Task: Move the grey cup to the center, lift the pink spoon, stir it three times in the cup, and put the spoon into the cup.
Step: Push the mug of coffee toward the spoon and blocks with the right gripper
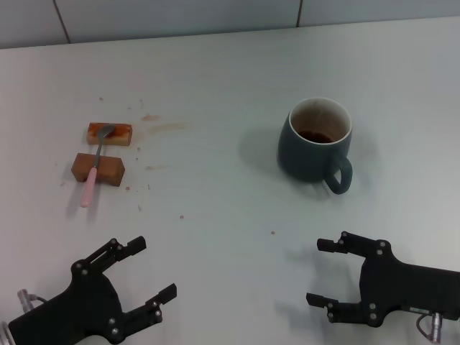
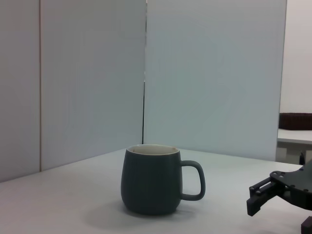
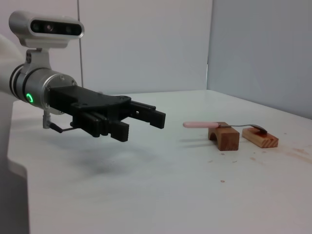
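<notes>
Both grippers, left gripper (image 1: pixel 144 269) and right gripper (image 1: pixel 321 272), sit spread; I'd grasp the grey cup (image 1: pixel 314 149) by its body, sliding it level.

Matte black left gripper (image 3: pixel 141 117) with silver screws, grey wrist with a green light, white camera housing.

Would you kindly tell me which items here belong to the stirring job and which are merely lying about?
Job: grey cup; pink spoon; left gripper and right gripper, both open.
Lying about: two wooden blocks under the spoon; brown stains on the table.
</notes>
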Available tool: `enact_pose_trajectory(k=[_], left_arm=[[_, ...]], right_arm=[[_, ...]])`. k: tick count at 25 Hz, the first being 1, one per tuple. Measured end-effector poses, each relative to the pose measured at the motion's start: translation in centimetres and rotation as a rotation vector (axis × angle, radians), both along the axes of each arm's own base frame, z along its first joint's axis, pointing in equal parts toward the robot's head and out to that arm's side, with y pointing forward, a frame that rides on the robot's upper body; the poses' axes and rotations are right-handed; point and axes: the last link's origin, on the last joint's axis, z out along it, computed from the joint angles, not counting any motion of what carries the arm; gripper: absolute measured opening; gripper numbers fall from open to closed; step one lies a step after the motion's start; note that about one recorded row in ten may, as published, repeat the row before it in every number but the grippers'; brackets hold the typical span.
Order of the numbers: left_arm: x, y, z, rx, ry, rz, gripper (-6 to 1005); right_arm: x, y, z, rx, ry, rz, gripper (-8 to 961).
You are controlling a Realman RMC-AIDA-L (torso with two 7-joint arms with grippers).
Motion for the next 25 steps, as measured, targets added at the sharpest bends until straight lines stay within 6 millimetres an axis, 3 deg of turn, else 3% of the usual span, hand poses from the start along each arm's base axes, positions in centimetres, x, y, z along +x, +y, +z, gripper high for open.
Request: enact_pose_trajectory(k=[25], left_arm=[[0.12,-0.07,-0.08,-0.004,-0.007,-0.003,825]], right_arm=[[-0.11,-0.10,-0.03,-0.002,0.009,0.001,819]])
